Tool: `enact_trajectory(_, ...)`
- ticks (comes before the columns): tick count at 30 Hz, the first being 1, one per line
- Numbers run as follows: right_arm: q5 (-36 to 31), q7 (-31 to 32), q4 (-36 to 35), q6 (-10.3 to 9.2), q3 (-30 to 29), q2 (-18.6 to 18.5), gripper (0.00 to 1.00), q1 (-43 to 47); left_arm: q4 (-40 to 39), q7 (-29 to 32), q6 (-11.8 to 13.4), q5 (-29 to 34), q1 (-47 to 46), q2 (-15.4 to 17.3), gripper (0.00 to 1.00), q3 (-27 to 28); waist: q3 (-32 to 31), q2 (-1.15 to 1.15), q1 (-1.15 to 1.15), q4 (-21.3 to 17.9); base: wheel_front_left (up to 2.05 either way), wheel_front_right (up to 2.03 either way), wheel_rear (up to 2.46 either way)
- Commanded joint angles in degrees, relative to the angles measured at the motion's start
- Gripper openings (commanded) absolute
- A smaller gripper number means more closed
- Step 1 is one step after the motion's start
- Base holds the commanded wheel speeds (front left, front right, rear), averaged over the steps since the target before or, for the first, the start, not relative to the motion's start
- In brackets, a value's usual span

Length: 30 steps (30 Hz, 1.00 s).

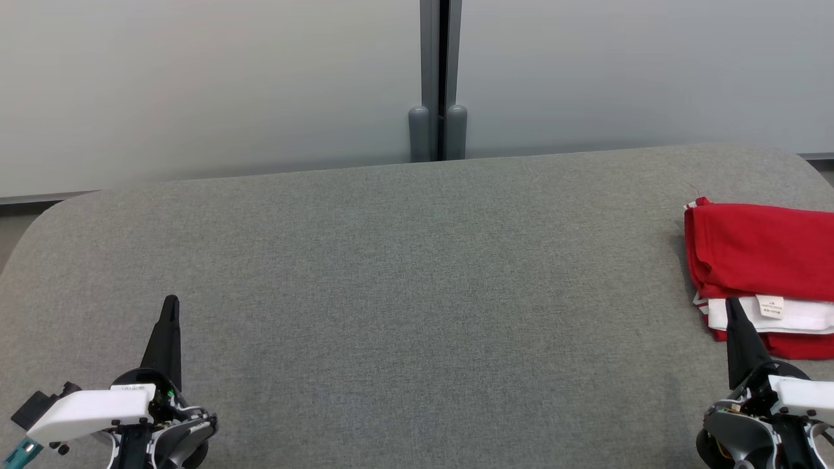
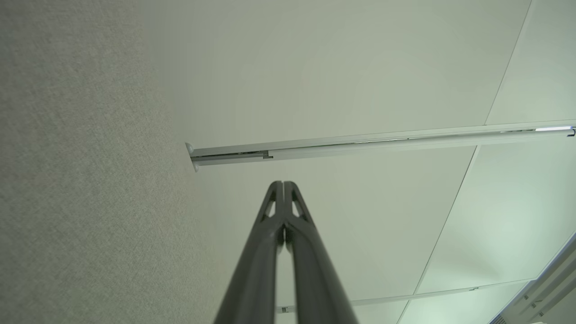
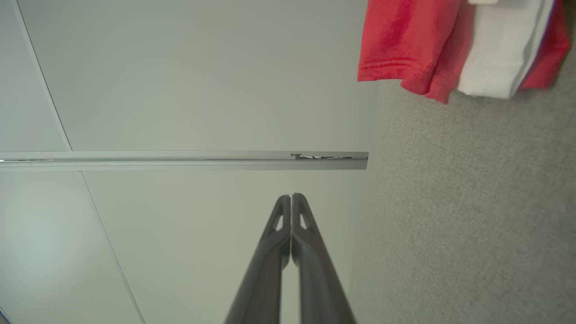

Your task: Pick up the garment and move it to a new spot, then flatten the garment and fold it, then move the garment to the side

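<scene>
garment (image 1: 759,251) folded, rt edge of table (image 1: 391,273)

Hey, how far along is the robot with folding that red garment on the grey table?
Done, it seems: the red and white garment lies folded at the right side of the grey table. In hand: nothing; the left gripper and right gripper are shut and empty, the right one near the garment. Left: apparently nothing, unless the fold needs tidying.
</scene>
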Motion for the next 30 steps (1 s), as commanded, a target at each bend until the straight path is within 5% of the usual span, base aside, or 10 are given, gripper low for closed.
enact_trajectory(1, -0.2, 0.2, -0.2, 0.02, -0.1, 0.0, 0.00, -0.5, 0.1, 0.1, -0.2, 0.2, -0.7, 0.1, 0.00, 0.2, 0.0, 0.00, 0.00, 0.0, 0.00, 0.00, 0.00)
enact_trajectory(30, -0.2, 0.2, -0.2, 0.02, -0.1, 0.0, 0.00, -0.5, 0.1, 0.1, -0.2, 0.3, -0.8, 0.1, 0.00, 0.3, 0.0, 0.00, 0.00, 0.0, 0.00, 0.00, 0.00)
